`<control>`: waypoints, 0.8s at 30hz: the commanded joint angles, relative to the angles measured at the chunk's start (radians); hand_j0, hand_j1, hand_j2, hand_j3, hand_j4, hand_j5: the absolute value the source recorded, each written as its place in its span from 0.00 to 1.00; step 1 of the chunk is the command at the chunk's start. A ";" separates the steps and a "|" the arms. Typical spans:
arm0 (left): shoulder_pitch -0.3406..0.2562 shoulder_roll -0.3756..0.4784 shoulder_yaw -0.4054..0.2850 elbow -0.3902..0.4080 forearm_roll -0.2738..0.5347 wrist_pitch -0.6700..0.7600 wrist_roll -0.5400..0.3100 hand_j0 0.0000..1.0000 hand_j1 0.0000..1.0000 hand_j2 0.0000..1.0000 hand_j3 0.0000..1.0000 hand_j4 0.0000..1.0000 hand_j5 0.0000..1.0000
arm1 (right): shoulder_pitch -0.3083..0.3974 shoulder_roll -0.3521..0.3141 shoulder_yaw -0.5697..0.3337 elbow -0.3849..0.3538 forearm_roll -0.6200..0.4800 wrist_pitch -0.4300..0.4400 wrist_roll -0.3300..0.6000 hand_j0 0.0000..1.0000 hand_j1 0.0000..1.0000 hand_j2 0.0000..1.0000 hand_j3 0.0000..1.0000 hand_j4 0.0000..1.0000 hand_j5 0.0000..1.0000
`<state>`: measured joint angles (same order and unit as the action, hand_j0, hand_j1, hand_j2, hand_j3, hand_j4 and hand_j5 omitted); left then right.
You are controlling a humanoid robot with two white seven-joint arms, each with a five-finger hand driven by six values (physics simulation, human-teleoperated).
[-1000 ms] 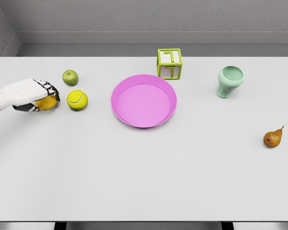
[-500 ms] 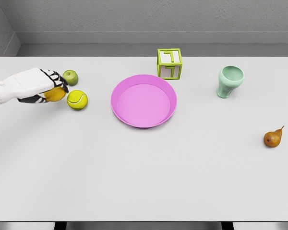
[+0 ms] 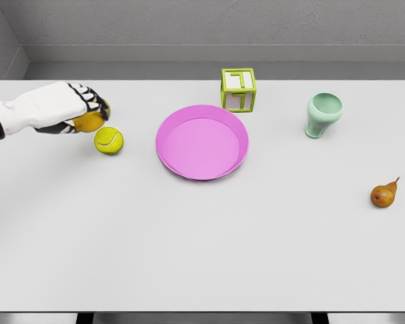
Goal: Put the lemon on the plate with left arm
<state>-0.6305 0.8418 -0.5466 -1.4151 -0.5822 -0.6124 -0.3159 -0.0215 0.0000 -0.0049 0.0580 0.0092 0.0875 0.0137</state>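
My left hand (image 3: 81,108) comes in from the left edge with its fingers curled round the yellow-orange lemon (image 3: 90,123), which shows below the fingers. It is held above the table, just up and left of a tennis ball (image 3: 109,140). The pink plate (image 3: 202,142) lies at the table's middle, well to the right of the hand. A green apple is almost fully hidden behind the hand. The right arm does not show.
A lime-green open cube frame (image 3: 239,89) stands behind the plate. A mint-green cup (image 3: 322,113) stands at the back right. A brown pear (image 3: 384,194) lies near the right edge. The white table (image 3: 202,256) stretches toward me.
The left hand has carried the lemon up and to the right, from beside the tennis ball to above it, and now covers the green apple.
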 commanded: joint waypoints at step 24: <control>-0.025 -0.115 -0.004 -0.070 0.004 0.002 -0.015 0.62 0.62 0.62 0.62 0.62 0.62 | 0.000 0.000 0.000 0.000 0.000 0.000 0.000 1.00 1.00 1.00 1.00 1.00 1.00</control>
<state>-0.6550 0.7330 -0.5515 -1.4784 -0.5841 -0.6126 -0.3294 -0.0200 0.0001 -0.0049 0.0580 0.0092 0.0878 0.0137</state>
